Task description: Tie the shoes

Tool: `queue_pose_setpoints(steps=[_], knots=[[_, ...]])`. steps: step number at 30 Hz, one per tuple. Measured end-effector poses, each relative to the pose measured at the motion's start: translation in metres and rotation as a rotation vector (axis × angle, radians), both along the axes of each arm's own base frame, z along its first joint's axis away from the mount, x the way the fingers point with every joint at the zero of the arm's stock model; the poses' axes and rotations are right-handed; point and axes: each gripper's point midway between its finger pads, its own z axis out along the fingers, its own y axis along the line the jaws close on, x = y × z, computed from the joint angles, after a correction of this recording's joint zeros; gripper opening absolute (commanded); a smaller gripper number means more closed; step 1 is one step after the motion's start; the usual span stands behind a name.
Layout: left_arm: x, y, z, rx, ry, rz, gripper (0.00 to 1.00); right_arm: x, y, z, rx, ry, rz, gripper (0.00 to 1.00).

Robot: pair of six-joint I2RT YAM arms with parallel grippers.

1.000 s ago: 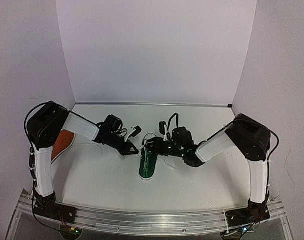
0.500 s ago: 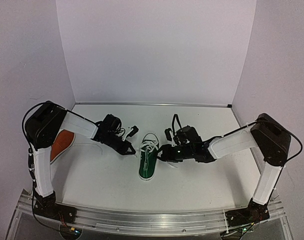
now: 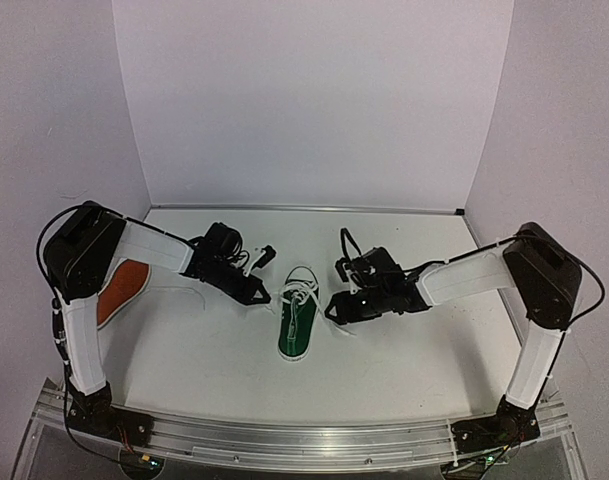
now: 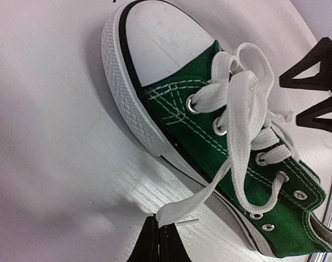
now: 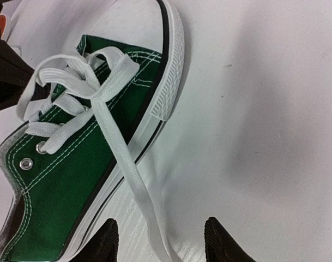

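Note:
The dark green shoe (image 3: pixel 295 326) lies mid-table, toe pointing away from the arm bases, its white laces (image 3: pixel 301 294) loose. The orange-red shoe (image 3: pixel 120 288) lies at the far left, partly hidden behind the left arm. My left gripper (image 4: pixel 159 239) is shut on the end of one white lace (image 4: pixel 201 197), just left of the green shoe (image 4: pixel 209 128). My right gripper (image 5: pixel 161 243) stands open to the right of the shoe (image 5: pixel 73 180). The other lace (image 5: pixel 134 183) trails on the table between its fingers (image 5: pixel 107 240) and touches neither.
White walls close the table at the back and both sides. The two arms reach inward from left (image 3: pixel 159 250) and right (image 3: pixel 464 280) and meet at the green shoe. The right gripper's dark fingertips (image 4: pixel 313 82) show beyond the shoe in the left wrist view.
My right gripper has opened wider, while its arm drew back to the right, away from the shoe. The left gripper, still shut on its lace, drew slightly away to the left.

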Motion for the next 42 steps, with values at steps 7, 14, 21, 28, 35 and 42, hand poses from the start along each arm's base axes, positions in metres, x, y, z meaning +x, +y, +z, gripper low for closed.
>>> queue_pose_setpoints(steps=[7,14,21,28,35,42], knots=[[0.004,0.002,0.011,-0.004,0.004,0.048,0.00,0.004,0.009,-0.019,-0.030,0.013,0.047,0.32],[0.015,0.012,0.013,0.025,0.025,0.176,0.00,0.001,-0.003,-0.025,-0.042,0.016,-0.005,0.00],[0.045,0.067,0.052,0.054,-0.003,0.493,0.00,-0.024,-0.080,0.006,-0.056,-0.004,-0.253,0.00],[0.062,0.153,0.102,-0.048,-0.029,0.797,0.00,-0.015,-0.143,0.077,0.140,-0.125,-0.546,0.00],[0.040,0.179,0.069,0.016,0.078,0.874,0.00,-0.038,-0.159,0.045,0.128,-0.014,-0.618,0.00],[0.013,0.186,0.034,0.082,0.144,0.846,0.00,-0.051,-0.163,0.028,0.149,0.052,-0.650,0.00]])
